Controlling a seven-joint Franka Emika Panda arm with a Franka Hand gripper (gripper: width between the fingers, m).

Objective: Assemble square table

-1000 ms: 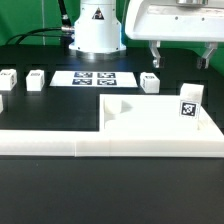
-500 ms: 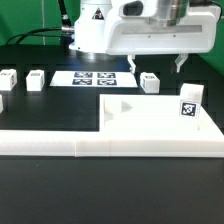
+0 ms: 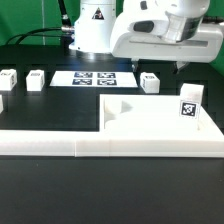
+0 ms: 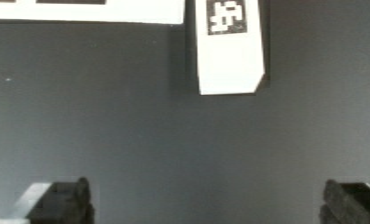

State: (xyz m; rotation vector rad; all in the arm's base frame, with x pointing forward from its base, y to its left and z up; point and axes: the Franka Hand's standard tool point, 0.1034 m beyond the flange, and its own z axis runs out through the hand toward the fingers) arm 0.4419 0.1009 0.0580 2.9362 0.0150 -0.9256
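The gripper (image 4: 207, 203) is spread wide, with nothing between its jaws. A white tagged leg (image 4: 232, 50) lies on the dark table (image 4: 111, 120), outside the gap and apart from both fingers.

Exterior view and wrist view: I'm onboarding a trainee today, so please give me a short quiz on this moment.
1. True or false: the gripper is shut on a leg.
2. In the exterior view, what lies flat just to the exterior view's left of that leg? A. marker board B. tabletop C. white wall
3. Fill in: in the wrist view, the space between the fingertips is ____.
Key: 1. False: the jaws stand open, apart from the leg. 2. A. 3. Empty.
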